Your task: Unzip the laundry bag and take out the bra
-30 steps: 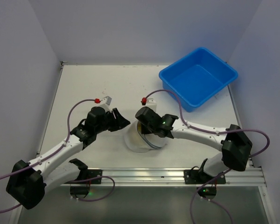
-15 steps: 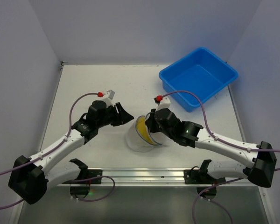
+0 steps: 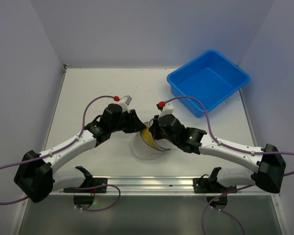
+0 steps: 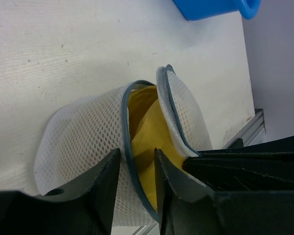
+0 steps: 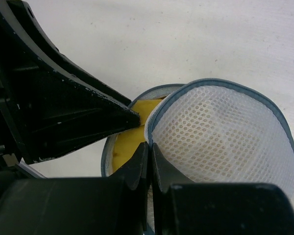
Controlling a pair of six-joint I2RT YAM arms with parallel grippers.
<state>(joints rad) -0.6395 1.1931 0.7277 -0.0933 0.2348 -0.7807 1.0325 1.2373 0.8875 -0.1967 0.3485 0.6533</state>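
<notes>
The laundry bag (image 3: 149, 147) lies near the front edge of the counter (image 3: 103, 88), between our two arms. It gapes open, and we see the yellow bra (image 4: 147, 129) inside. Our right end effector (image 5: 148, 149) is pinched together on the raised disc's zipper rim. Our left end effector (image 4: 135, 155) has its fingers apart, straddling the lower disc's rim. The blue tub (image 3: 208, 81) stands well apart, far right.
</notes>
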